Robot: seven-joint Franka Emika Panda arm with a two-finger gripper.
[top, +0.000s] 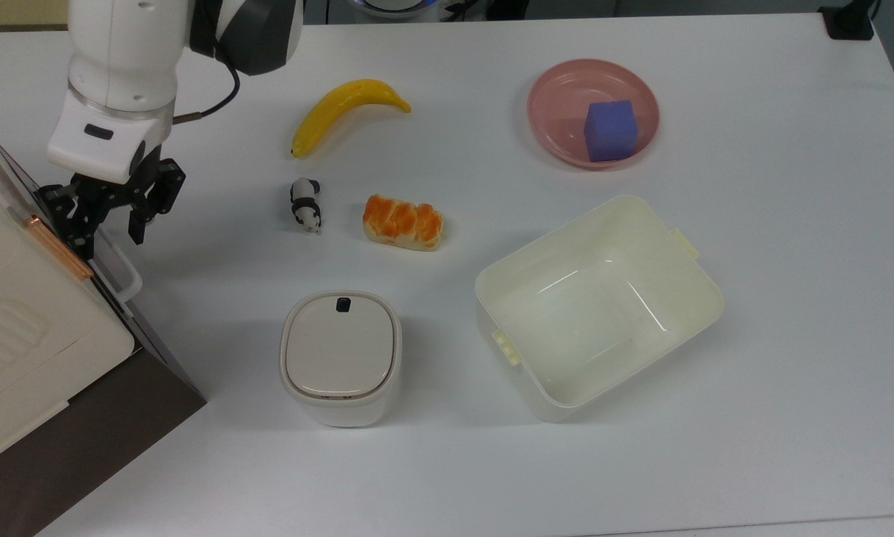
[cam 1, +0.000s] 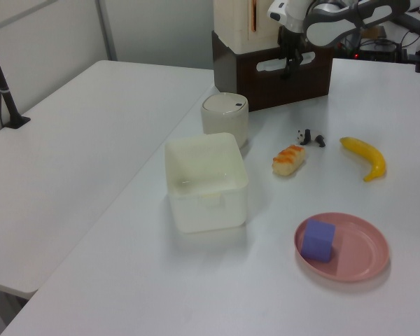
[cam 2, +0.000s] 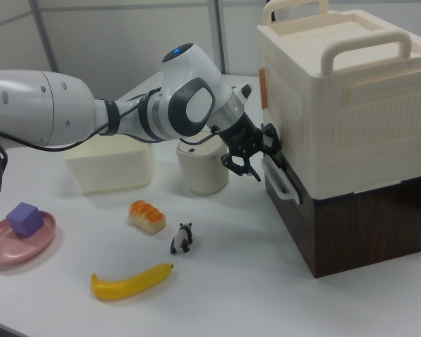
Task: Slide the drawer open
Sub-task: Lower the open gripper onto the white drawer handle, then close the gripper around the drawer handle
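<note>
Pincer [top: 107, 216] first: I'm hovering it at the left edge of the top view, fingers spread apart, holding nothing, straddling the upper end of the white loop handle [top: 119, 270]. In the right view, I'm seeing the pincer [cam 2: 256, 158] right up against that handle [cam 2: 281, 181], one finger on each side as far as I can judge, though I can't tell whether either finger is touching it.

I'm looking at the drawer [cam 2: 351, 217] now: dark brown front, sitting under the cream box [cam 2: 337, 105] at the right of the right view, and at the top centre of the left view [cam 1: 273, 77]. Its front is looking flush with the cabinet, so I'm judging it fully shut, nothing slid out so far.

So I'm reading this as the grasp step: positioned on the handle, not yet clamped. Next I'm expecting to need the fingers closing firmly on the bar, then a straight pull away from the front, along the drawer's own line, towards the middle of the desk [top: 492, 462].

I'm also minding the white lidded bin [top: 340, 356], near the drawer's front at the lower left of the top view; it could be sitting in the drawer's path. The toy panda [top: 305, 204] is lying out in front of the drawer, along its line.
</note>
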